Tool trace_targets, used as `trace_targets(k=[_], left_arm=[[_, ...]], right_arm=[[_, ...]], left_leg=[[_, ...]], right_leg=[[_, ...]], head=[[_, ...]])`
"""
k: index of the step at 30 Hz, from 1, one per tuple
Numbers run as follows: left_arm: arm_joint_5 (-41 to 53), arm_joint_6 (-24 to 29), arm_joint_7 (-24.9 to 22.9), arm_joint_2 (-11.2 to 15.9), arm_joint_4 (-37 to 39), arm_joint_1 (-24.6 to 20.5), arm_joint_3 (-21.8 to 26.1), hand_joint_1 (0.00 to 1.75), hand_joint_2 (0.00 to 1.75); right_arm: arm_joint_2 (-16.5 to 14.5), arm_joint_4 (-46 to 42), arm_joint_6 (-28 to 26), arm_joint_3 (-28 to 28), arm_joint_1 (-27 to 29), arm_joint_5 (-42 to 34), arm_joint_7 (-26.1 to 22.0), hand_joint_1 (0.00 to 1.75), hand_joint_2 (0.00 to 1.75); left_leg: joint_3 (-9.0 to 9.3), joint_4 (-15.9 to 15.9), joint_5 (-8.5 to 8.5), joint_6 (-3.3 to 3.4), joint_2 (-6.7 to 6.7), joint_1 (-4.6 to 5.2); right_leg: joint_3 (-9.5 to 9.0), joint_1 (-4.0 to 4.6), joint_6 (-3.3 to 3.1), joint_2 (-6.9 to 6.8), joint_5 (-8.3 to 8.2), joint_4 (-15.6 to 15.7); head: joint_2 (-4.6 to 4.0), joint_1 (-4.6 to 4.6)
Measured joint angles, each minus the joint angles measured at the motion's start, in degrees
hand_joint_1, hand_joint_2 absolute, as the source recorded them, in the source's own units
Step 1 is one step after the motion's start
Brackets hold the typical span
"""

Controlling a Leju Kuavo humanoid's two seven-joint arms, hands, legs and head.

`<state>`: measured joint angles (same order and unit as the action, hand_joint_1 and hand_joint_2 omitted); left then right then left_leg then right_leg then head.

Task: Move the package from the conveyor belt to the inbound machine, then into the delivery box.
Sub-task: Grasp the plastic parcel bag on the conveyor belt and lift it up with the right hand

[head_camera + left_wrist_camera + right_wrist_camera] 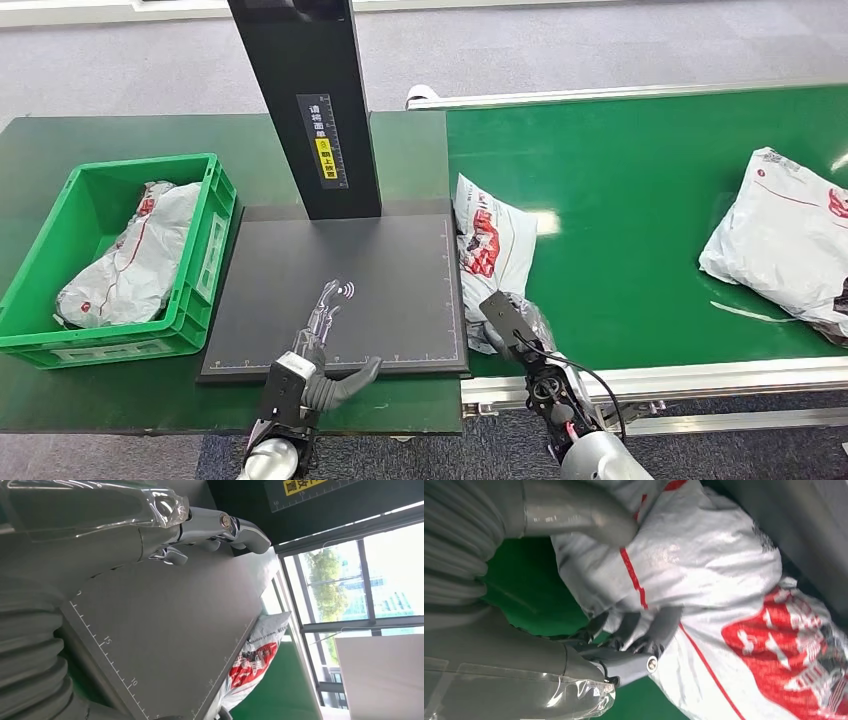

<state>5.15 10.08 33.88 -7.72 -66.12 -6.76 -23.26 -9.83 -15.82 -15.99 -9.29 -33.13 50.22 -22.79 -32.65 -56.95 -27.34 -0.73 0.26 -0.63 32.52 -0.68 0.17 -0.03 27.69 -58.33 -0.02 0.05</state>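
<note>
— So, what has the right hand (624, 630) got?

— Its thumb and fingers are closed on the near end of the package (490, 245), the white bag with red print. The bag lies on the left edge of the conveyor belt (630, 190), with one side touching the rim of the inbound machine (340, 290). I judge this to be the first step, the pickup; from the wrist view I can't be sure the bag is off the belt yet.

— And the left hand (322, 340)?

— Open and holding nothing, fingers stretched out flat over the near part of the dark scanning plate.

— What does the next move call for?

— Probably a lift clear of the plate's rim, then a short carry left to lay the bag on the plate below the black post (310, 100). The bag is soft, so it may sag and drag on the rim. The left hand would need to give way.

— And the room around it?

— Far left, a green delivery box (205, 260) sits on the green table, with a white parcel (135, 255) in it. Another white parcel (785, 240) lies at the belt's right end. Grey floor beyond; windows in the left wrist view.
</note>
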Motion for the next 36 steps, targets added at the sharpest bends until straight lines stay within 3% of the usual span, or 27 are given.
trace_targets(k=[12, 16, 20, 22, 27, 36], left_arm=[[-1.02, 1.58, 0.78, 0.69, -0.02, 1.03, 0.0, 0.0, 1.75], [-1.17, 2.07, 0.72, 0.7, -0.14, 1.17, 0.02, 0.0, 1.75], [-0.48, 2.74, 0.15, 0.7, -1.08, 1.31, 0.31, 0.0, 1.75], [0.38, 2.97, -0.01, 0.7, -1.87, 1.5, 0.99, 0.0, 1.75], [1.91, 3.09, 0.17, 0.68, -3.04, 1.81, 3.48, 0.0, 1.75], [2.66, 3.81, 1.25, -0.07, -3.88, 1.78, 5.82, 0.0, 1.75]], right_arm=[[0.7, -0.05, -2.54, -0.98, 0.63, -4.29, -2.6, 1.75, 1.75], [0.87, -0.34, -3.32, -2.11, 1.18, -7.16, -5.2, 1.75, 1.75], [0.86, -3.52, -5.45, -3.39, 3.47, -13.43, -11.24, 1.75, 1.75], [0.87, -11.08, -6.64, -3.09, 7.92, -17.46, -10.96, 1.75, 1.75], [2.06, -37.72, -8.1, 0.07, 22.51, -21.39, -2.78, 1.75, 1.75], [3.96, -57.82, -9.94, 2.76, 31.78, -21.71, -2.04, 1.75, 1.75]], left_leg=[[-0.09, 0.0, 0.0, 0.0, -0.1, 0.02], [-0.13, -0.01, 0.01, 0.01, -0.23, 0.03], [-0.16, -0.01, 0.01, 0.01, -0.27, 0.04], [-0.18, -0.02, 0.0, 0.01, -0.43, 0.04], [-0.4, 0.0, -0.04, 0.02, -0.58, 0.04], [-0.31, 0.0, -0.02, 0.06, -0.39, 0.05]], right_leg=[[0.03, -0.02, 0.0, -0.11, 0.02, 0.0], [0.03, -0.03, 0.01, -0.25, 0.03, 0.0], [0.05, -0.04, 0.02, -0.28, 0.03, 0.0], [0.04, -0.05, 0.08, -0.41, 0.09, 0.01], [0.15, -0.06, 0.17, -0.52, 0.16, 0.02], [0.14, -0.06, 0.15, -0.36, 0.14, 0.02]], head=[[0.0, 0.0], [-0.01, 0.0], [0.01, 0.0], [-0.01, -0.01], [0.0, 0.01], [-0.01, 0.01]])
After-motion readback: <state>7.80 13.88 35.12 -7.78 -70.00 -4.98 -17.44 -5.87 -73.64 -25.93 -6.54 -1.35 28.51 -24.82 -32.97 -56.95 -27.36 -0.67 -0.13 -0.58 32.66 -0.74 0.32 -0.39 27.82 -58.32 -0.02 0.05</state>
